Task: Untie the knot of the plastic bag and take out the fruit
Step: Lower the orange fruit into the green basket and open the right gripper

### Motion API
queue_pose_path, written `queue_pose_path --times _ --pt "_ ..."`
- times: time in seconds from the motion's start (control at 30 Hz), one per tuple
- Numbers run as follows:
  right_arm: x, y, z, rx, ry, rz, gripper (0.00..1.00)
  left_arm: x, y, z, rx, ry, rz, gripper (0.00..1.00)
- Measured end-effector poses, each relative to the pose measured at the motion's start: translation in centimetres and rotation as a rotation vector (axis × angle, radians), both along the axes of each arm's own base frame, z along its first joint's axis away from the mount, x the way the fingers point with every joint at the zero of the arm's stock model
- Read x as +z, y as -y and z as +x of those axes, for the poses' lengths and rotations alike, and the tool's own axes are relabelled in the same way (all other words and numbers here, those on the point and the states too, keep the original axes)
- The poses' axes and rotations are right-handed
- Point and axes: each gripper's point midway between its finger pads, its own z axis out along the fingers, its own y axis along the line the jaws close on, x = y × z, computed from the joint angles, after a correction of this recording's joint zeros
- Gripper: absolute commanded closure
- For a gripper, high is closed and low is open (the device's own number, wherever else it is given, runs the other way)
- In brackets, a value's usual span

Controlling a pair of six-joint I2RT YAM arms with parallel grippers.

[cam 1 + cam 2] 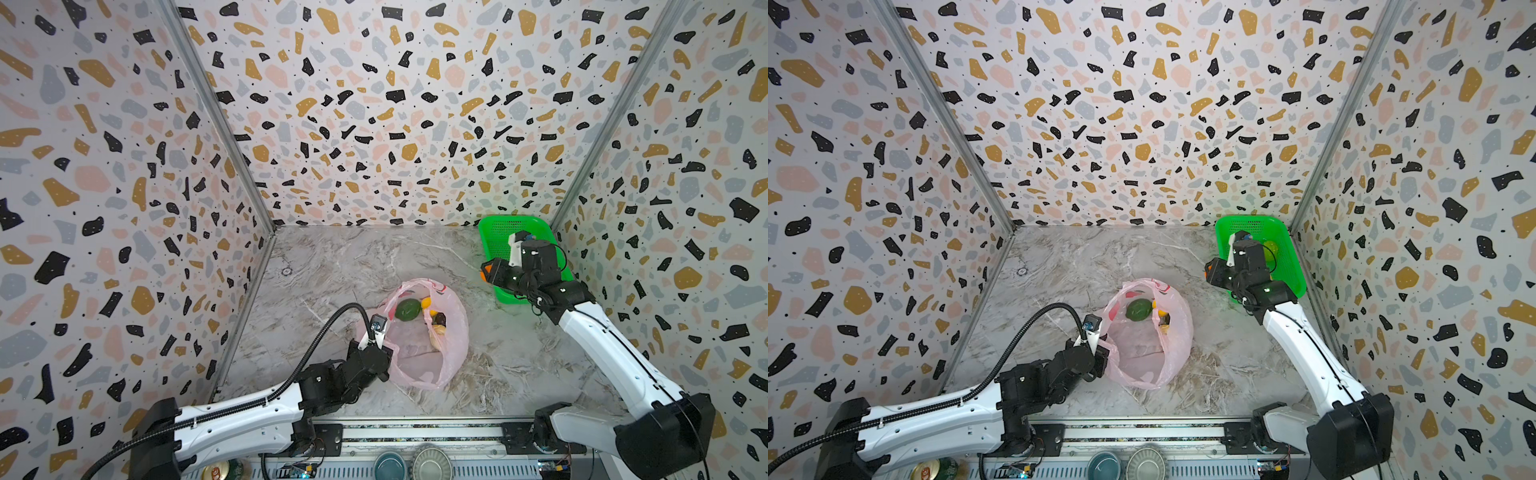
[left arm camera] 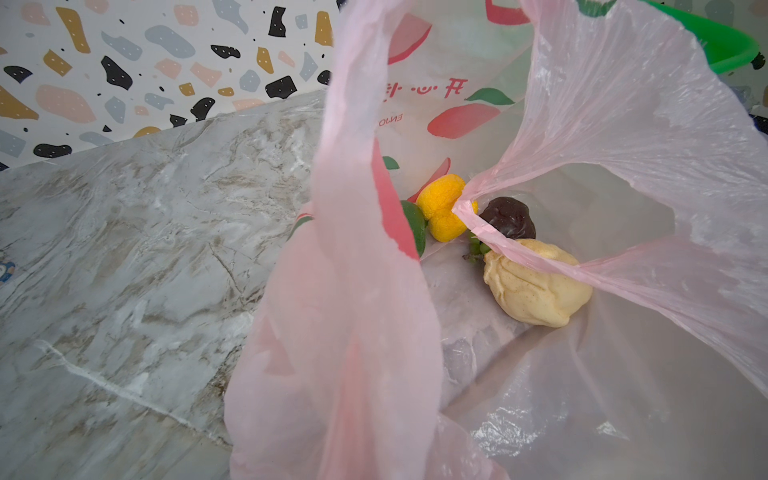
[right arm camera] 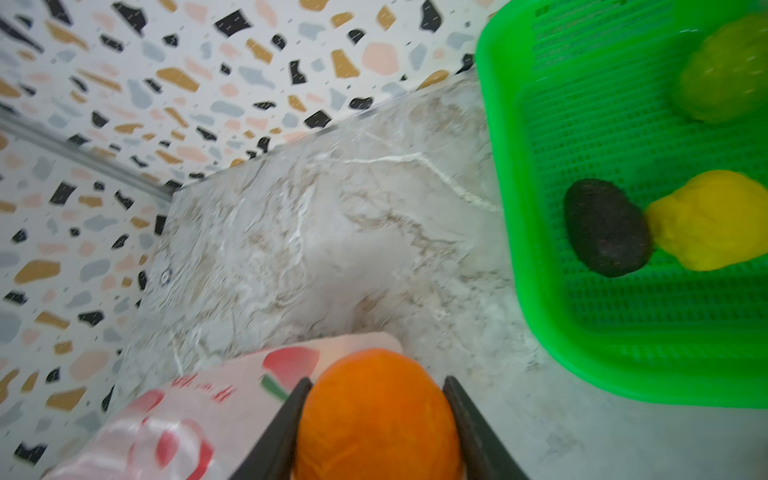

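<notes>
left gripper [image 1: 386,354] clenched on the rim of the bag [image 1: 432,357] mid-table, pulling the mouth open so the fruit [image 2: 536,291] inside is reachable. right gripper [image 3: 377,380] grasps an orange [image 3: 374,419] just beside the basket [image 3: 503,174], likely to join the three pieces [image 3: 606,228] there.

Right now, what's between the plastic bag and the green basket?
Only bare marble table on the surface, in the right wrist view; the right gripper, shut on the orange fruit, hangs over that gap.
</notes>
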Motion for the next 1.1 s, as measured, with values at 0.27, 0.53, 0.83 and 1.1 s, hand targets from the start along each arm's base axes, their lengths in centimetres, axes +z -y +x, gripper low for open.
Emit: queue_pose_path --times 0.27,0.53,0.83,1.1 --pt "-5.1 6.7 8.6 -0.146 -0.063 -0.068 0.51 0.1 0.4 0.1 -0.008 0.002 -0.009 1.0" --pt "-9.5 9.7 17.3 -0.196 -0.096 -0.106 0.51 0.0 0.4 0.1 -0.008 0.001 -0.009 1.0" --pt "-14.0 10.8 19.0 -0.209 -0.175 -0.143 0.33 0.0 0.3 0.1 -0.005 -0.002 -0.006 1.0" --pt "-14.3 11.0 18.8 -0.211 -0.186 -0.157 0.19 -0.1 0.4 0.0 -0.012 -0.004 -0.003 1.0"
